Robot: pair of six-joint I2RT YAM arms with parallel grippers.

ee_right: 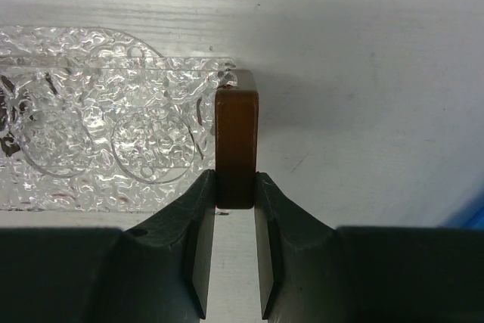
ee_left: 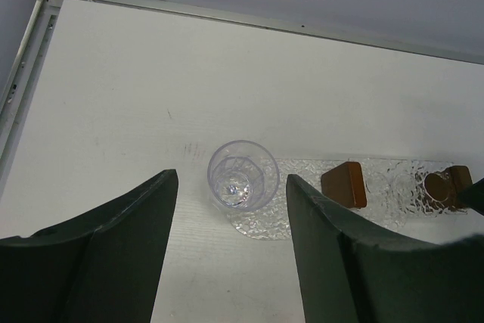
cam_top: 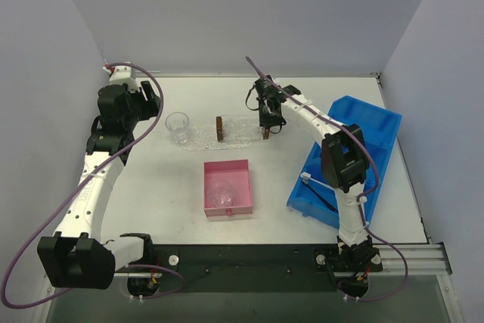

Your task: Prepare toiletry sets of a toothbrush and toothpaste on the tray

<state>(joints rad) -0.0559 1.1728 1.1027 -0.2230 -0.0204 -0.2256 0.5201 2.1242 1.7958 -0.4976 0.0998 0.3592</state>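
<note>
Grip: right end effector (ee_right: 236, 187) clenched on brown block (ee_right: 237, 138) of tray (ee_right: 83, 73); left end effector (ee_left: 231, 187) released, above cup (ee_left: 243, 172).
Risk: tugging the block may slide tray, toppling cup.

We see two arms built alike: the left arm (cam_top: 87, 194) and the right arm (cam_top: 350, 213) are made of slim white shell links joined by bulky black joint housings; each rises from a black base block. A thin purple cable (cam_top: 160, 105) runs in loose loops along each arm from wrist to base. Up close, the left fingers (ee_left: 113, 255) and the right fingers (ee_right: 174, 262) are thick, dark green-black plastic: matte and smooth, with rounded edges; their inner faces are flat.
</note>
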